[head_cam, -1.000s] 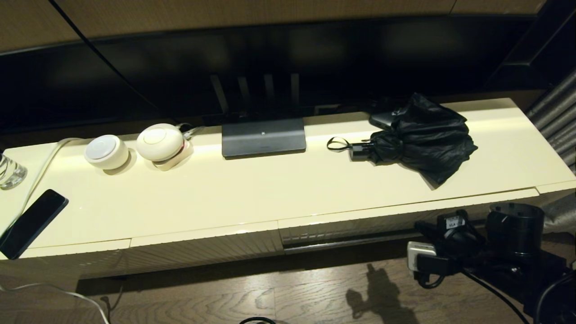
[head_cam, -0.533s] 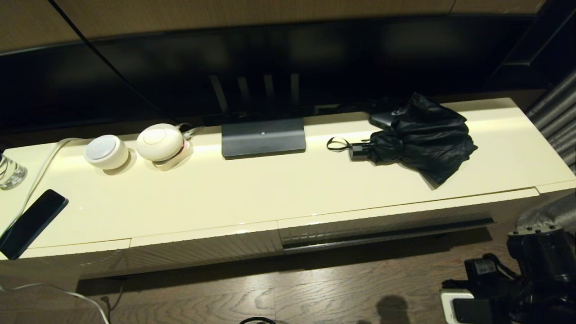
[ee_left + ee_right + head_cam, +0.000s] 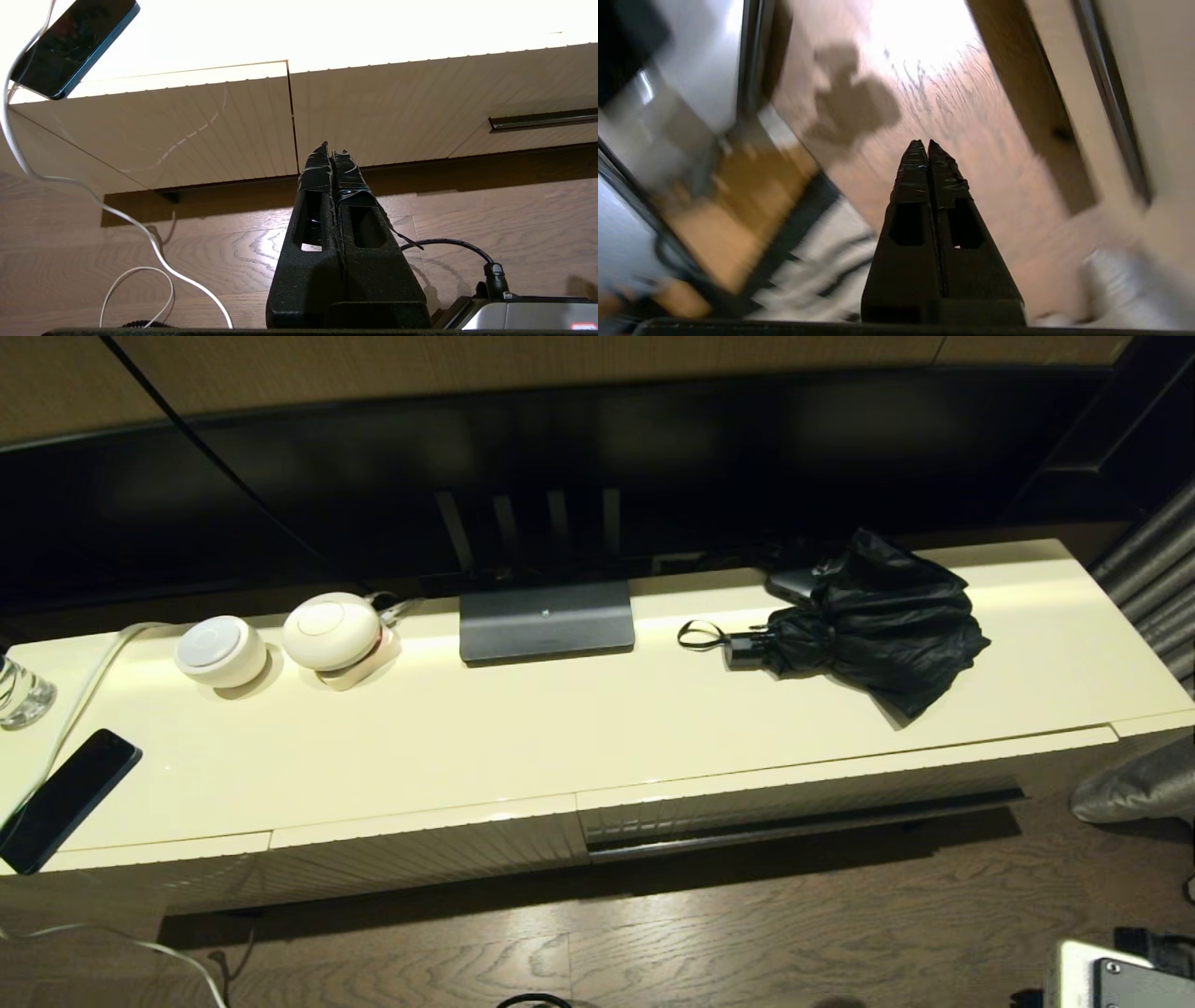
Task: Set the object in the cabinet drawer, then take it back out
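since the earlier frames the right arm has dropped away from the drawer front and out of the head view, leaving only a pale piece of robot hardware at the lower right corner. its right gripper [image 3: 928,144] shows in the right wrist view with both black fingers pressed together on nothing, pointing at the wooden floor [image 3: 952,107]; that view is smeared, so what surrounds it is hard to tell.

the black compact folding umbrella with loose bunchy fabric [image 3: 873,621] lies on the glossy cream cabinet top [image 3: 523,728], toward its right end. its long axis runs roughly along the cabinet, with the short black handle [image 3: 744,648] and thin wrist loop [image 3: 700,635] pointing left toward the flat dark grey stand [image 3: 547,621], and the fabric spreading rightward.

below it, the wide shallow cream drawer with a ribbed front and dark underside strip [image 3: 794,798] looks pushed in.

the left gripper [image 3: 331,148] hangs low before the ribbed cream front panel [image 3: 187,130], fingers closed together and holding nothing. a slim dark phone [image 3: 65,798] rests at the cabinet's left end.
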